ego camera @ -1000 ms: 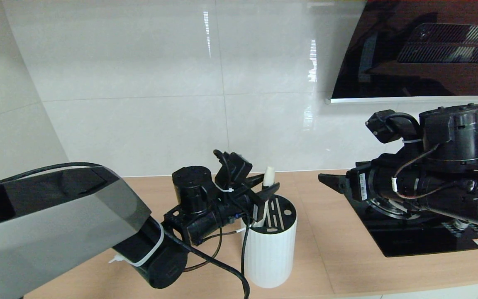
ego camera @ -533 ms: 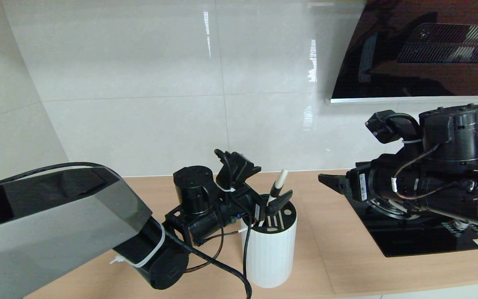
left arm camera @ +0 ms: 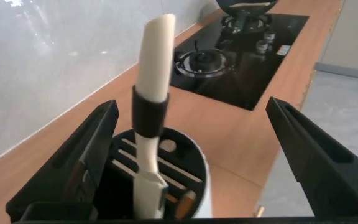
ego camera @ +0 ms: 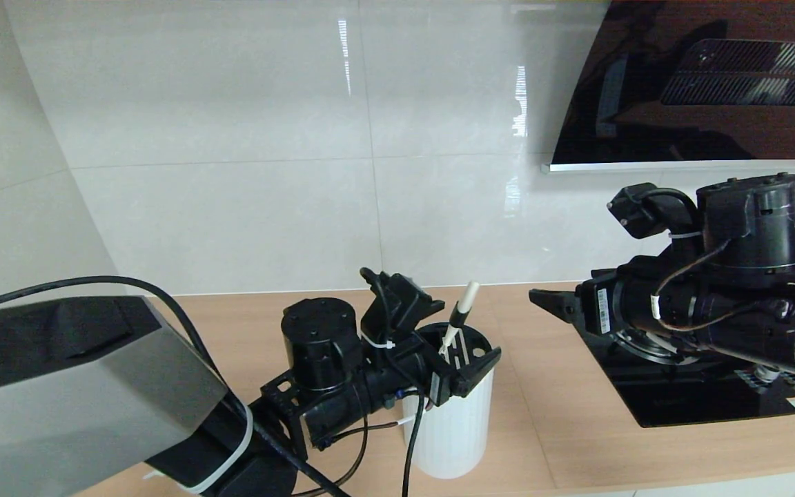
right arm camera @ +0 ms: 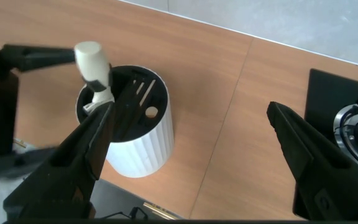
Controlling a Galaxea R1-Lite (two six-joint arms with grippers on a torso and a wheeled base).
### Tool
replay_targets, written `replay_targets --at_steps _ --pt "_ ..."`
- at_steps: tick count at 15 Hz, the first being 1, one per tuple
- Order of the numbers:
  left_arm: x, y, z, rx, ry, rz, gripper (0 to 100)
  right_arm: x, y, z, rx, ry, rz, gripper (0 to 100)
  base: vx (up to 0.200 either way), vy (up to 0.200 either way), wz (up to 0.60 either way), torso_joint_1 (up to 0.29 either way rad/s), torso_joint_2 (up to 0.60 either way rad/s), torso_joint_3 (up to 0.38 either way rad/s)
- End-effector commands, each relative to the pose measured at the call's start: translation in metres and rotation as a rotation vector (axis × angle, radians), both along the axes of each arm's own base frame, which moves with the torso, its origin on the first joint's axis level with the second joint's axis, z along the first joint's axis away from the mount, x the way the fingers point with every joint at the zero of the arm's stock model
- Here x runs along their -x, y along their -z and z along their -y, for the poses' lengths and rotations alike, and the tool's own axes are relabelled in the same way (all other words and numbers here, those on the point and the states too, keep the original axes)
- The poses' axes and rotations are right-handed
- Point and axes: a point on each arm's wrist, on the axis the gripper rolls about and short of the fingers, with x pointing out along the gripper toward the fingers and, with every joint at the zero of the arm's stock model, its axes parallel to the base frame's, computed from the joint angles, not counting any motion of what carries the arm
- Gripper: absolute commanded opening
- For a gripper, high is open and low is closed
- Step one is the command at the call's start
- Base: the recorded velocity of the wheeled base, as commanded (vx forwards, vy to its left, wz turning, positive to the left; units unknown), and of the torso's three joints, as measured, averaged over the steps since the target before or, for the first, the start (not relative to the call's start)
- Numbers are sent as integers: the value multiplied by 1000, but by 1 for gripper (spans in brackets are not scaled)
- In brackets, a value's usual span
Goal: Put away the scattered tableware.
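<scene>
White and ribbed, the holder stands upright on the wooden counter, close to the counter's front edge. Its top is a black insert cut with slots and a round hole. The left gripper sits level with the holder's top, reaching in from the holder's left. Its two black fingers are spread wide, one to each side of the holder's top, and they grip nothing.

Between those fingers, touching neither, a cream-handled utensil stands in one of the holder's slots. It leans a little to the holder's right, with a black band below the cream grip. The part down in the slot is hidden, so what kind of utensil it is cannot be told.

To the right of the holder and well apart from it, the right gripper hangs higher than the holder's top. Its fingers are also held wide apart and empty. Beneath that arm, further right of the holder, a black glass cooktop is set into the counter and has a gas burner.

Behind the holder rises a pale tiled wall. A dark range hood is mounted above the cooktop.
</scene>
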Motion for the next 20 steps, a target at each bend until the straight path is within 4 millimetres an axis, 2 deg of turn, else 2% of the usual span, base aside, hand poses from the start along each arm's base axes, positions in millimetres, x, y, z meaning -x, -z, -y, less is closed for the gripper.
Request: replay_targets --at_steps 1,3,6,8,11,13,14,16,17,18,20 --pt "2 -5 -1 8 -23 10 100 0 1 0 1 0 -3 100 0 0 0 0 0 0" --pt "2 -21 -3 44 -93 45 100 1 1 0 1 0 -1 100 0 0 0 0 0 0" --pt "25 -77 -23 190 -130 112 100 5 -5 3 -11 0 18 100 0 0 0 0 0 0" --pt "46 -106 -41 244 -133 168 100 13 -16 8 -34 0 52 100 0 0 0 0 0 0" --pt "70 -156 -72 321 -210 244 100 39 -36 25 -76 30 132 100 0 0 0 0 0 0" --pt "96 -182 -102 346 -303 267 100 71 -44 51 -117 87 205 100 0 0 0 0 0 0" --pt "118 -189 -123 351 -350 266 100 97 -43 76 -138 138 253 100 0 0 0 0 0 0" --pt "154 -183 -151 339 -391 258 100 133 -38 106 -166 213 327 100 0 0 0 0 0 0" --pt "173 -173 -175 308 -481 249 100 157 -35 121 -189 261 387 100 0 0 0 0 0 0" --pt "187 -164 -192 279 -554 240 100 175 -30 128 -202 274 425 100 0 0 0 0 0 0" --pt "220 -143 -212 245 -625 211 100 204 -14 138 -204 282 463 100 0 0 0 0 0 0"
